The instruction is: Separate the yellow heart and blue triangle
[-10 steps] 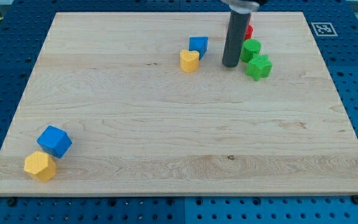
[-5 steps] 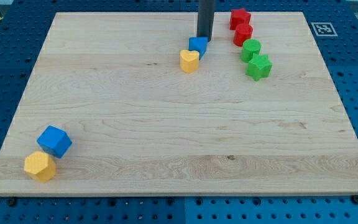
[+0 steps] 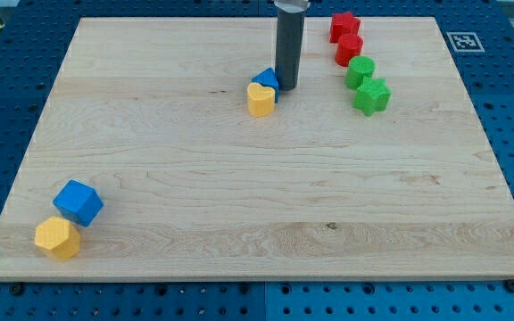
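- Tip [image 3: 286,87] sits against the blue triangle's [image 3: 265,79] right edge; the rod has no jaws and grips nothing.
- Yellow heart [image 3: 260,100] touches the triangle from below, upper centre of the board [image 3: 194,187].
- Advice: wedge between them, push one only.

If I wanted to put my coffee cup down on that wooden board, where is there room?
Plenty: the whole middle and the view's bottom right are bare. It is crowded by the red blocks and green blocks at top right, around my tip beside the blue triangle and yellow heart, and in the bottom-left corner.

Rod upright, my tip [image 3: 286,87] down on board, view's top-center.
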`<control>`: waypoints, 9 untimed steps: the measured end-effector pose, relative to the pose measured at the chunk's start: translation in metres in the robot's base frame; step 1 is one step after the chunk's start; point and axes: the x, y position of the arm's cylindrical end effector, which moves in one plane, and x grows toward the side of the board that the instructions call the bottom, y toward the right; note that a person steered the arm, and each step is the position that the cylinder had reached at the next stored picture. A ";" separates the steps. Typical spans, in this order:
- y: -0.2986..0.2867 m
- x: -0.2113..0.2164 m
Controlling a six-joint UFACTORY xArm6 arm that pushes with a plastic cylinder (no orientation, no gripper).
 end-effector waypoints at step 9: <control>-0.044 0.047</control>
